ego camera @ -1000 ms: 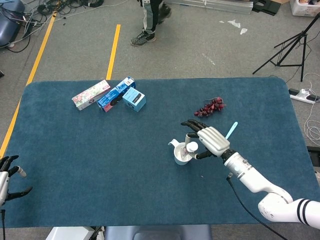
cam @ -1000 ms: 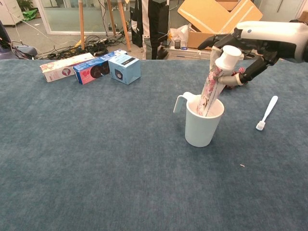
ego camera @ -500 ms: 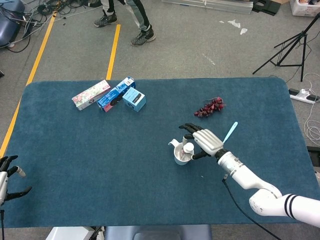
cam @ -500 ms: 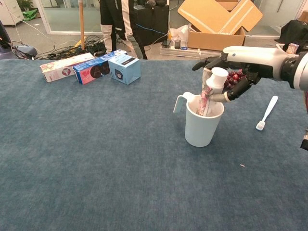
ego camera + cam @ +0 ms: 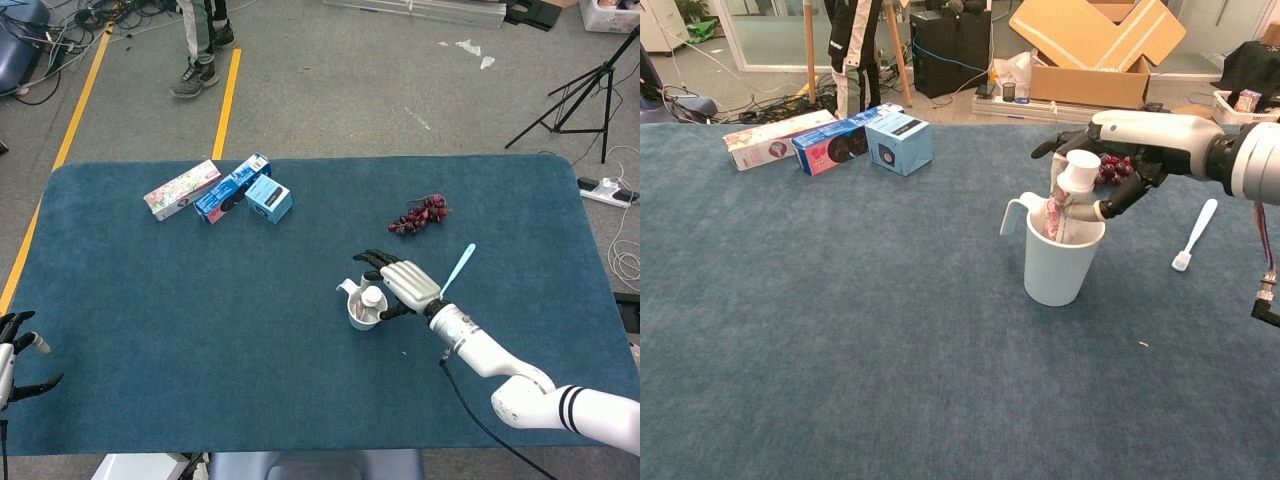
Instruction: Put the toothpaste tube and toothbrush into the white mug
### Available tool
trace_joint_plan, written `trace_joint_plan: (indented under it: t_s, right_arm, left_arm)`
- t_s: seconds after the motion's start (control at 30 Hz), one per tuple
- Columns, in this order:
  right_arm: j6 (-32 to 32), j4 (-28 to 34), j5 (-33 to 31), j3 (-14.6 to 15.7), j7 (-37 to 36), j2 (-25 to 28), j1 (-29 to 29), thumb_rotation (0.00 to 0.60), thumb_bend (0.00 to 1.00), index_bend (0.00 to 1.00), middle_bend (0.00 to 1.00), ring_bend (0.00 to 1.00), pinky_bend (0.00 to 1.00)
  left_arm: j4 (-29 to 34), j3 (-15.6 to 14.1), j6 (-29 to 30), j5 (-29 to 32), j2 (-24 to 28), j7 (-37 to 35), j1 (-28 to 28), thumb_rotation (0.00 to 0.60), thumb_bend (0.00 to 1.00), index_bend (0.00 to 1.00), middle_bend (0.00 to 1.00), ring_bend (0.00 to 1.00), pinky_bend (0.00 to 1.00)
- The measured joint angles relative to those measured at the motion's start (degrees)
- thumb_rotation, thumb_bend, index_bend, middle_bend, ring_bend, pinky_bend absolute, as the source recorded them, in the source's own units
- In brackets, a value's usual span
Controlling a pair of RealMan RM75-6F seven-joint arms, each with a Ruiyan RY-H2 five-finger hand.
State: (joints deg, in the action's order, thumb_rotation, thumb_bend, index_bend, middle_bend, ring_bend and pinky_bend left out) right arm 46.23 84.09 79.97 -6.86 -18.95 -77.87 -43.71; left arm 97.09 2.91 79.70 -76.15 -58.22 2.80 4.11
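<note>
The white mug (image 5: 1058,267) (image 5: 360,314) stands upright right of the table's middle, handle to the left. The toothpaste tube (image 5: 1068,195) (image 5: 371,300) stands in it, cap up, most of its length inside the mug. My right hand (image 5: 1118,160) (image 5: 402,283) holds the tube just below the white cap, right above the rim. The toothbrush (image 5: 1194,235) (image 5: 459,263) lies flat on the cloth to the right of the mug, apart from the hand. My left hand (image 5: 12,358) shows only at the head view's lower left edge, fingers apart and holding nothing.
Three small boxes (image 5: 830,138) (image 5: 218,188) lie at the far left. A bunch of dark red grapes (image 5: 419,214) lies beyond the mug. The blue cloth (image 5: 840,330) covers the table. A person (image 5: 855,45) walks on the floor behind.
My right hand has moved down and lowered the tube deeper into the mug. The person behind the table has walked to the left.
</note>
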Motion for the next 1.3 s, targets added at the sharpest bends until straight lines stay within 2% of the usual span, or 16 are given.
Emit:
trace_joint_plan:
  t_s: [0.33, 1.3]
  right_arm:
    - [-0.6, -2.0, 0.3, 0.4, -1.5, -1.3, -0.2, 0.6, 0.26, 0.65, 0.14, 0.0, 0.15]
    - [0.6, -2.7, 2.4, 1.1, -4.7, -0.7, 0.2, 0.6, 0.23, 0.38, 0.1, 0.0, 0.15]
  left_arm:
    - [0.0, 0.0, 0.0, 0.0, 0.1, -0.2, -0.1, 0.6, 0.0, 0.51, 0.17, 0.11, 0.24]
    - [0.1, 0.0, -0.1, 0.0, 0.1, 0.1, 0.0, 0.6, 0.0, 0.51, 0.17, 0.11, 0.24]
